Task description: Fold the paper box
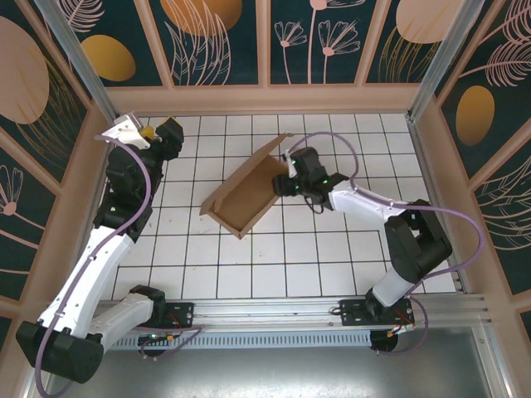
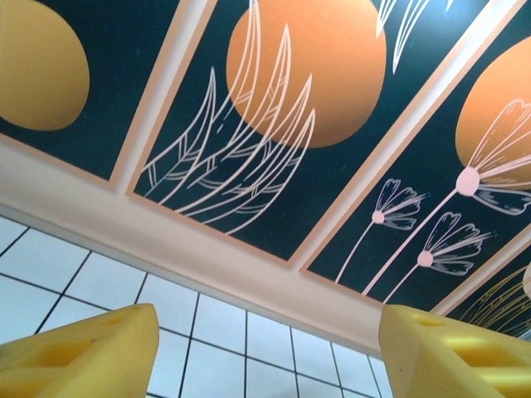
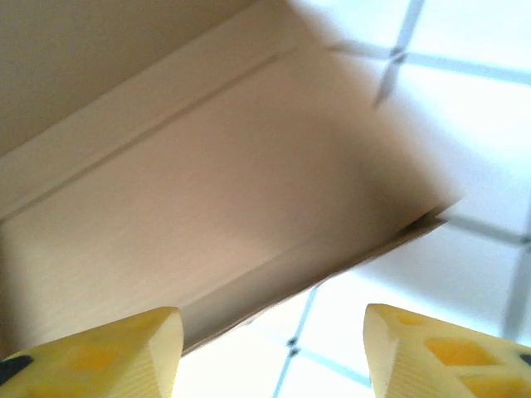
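Box point(image 1: 245, 197) sits mid-tabletop point(image 1: 332, 265), partly folded, its far flap raised. Right jaws stand apart and empty, just beside the box's right wall. Left jaws are open too, off at the far-left corner. Next call, I'd say: catch that flap and press it down along its crease.

I'm looking across the paper box point(image 1: 249, 195), plain brown card, and over the wall panels point(image 1: 220, 41), painted with leaves and flowers, and I find no word, number or label I can read.
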Controlling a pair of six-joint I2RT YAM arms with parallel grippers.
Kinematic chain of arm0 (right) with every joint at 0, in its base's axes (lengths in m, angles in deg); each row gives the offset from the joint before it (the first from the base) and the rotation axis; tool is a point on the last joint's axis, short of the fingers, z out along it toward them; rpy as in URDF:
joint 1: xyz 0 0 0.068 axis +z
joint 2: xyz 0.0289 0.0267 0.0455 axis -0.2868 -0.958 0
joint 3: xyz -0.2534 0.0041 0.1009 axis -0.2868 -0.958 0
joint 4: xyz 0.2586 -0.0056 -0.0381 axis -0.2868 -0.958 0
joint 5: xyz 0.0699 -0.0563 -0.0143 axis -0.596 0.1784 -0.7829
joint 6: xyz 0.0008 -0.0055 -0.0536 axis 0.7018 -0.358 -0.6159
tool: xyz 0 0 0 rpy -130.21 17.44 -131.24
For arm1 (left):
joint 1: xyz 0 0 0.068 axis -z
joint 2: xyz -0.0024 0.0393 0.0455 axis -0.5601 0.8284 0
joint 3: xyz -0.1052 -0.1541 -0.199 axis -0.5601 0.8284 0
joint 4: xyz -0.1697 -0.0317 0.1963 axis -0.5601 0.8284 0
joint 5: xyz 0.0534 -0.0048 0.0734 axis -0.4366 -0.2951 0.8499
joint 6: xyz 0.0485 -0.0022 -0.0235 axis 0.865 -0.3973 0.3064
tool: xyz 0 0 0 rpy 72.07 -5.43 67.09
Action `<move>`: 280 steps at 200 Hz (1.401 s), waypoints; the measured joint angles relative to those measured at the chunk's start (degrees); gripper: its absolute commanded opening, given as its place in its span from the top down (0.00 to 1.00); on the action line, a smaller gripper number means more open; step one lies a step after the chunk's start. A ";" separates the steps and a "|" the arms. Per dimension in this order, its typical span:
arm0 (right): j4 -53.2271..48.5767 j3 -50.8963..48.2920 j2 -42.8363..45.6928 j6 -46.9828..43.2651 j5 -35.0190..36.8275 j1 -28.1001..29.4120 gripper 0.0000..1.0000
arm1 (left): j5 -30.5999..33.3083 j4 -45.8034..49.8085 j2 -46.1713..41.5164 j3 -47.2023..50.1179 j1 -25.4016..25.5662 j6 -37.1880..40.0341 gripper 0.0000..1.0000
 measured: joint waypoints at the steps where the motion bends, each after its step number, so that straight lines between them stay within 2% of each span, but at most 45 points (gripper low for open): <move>1: 0.28 0.07 -0.09 -0.31 0.33 -0.37 0.43 | 0.00 0.00 0.00 0.07 0.00 0.00 0.29; 29: 6.45 2.19 -4.20 -10.01 1.97 -3.04 0.41 | 0.00 0.02 0.26 2.05 0.00 0.02 0.29; 49: 6.73 7.10 -9.22 -15.15 0.09 -2.45 0.37 | 0.02 0.02 0.26 2.62 0.00 0.07 0.29; 74: 5.09 15.91 -15.34 -19.56 -1.44 -1.95 0.38 | 0.04 -0.02 0.11 3.06 0.00 0.11 0.29; 132: -10.19 42.80 -26.05 -19.30 -4.63 0.57 0.42 | -0.76 0.70 0.20 2.29 0.00 0.96 0.31; 152: -13.18 49.24 -28.15 -17.64 -6.69 2.62 0.45 | -4.42 1.40 0.92 -0.26 0.00 0.94 0.36; 173: -14.67 54.86 -31.12 -15.26 -8.46 4.04 0.47 | -10.27 2.29 3.06 -4.31 0.33 0.92 0.45; 190: -15.19 56.94 -33.24 -13.79 -8.90 4.00 0.48 | -14.95 2.58 5.42 -6.19 2.10 0.66 0.54; 213: -16.09 57.33 -35.21 -11.98 -9.29 2.93 0.48 | -18.91 3.69 7.21 -4.26 5.14 0.46 0.61; 241: -17.18 57.33 -35.93 -10.67 -10.40 1.25 0.46 | -22.97 6.25 10.51 -0.50 5.90 -0.42 0.61; 280: -15.43 53.18 -34.99 -10.36 -10.03 -0.68 0.41 | -21.94 10.03 18.43 -0.17 5.90 -1.07 0.58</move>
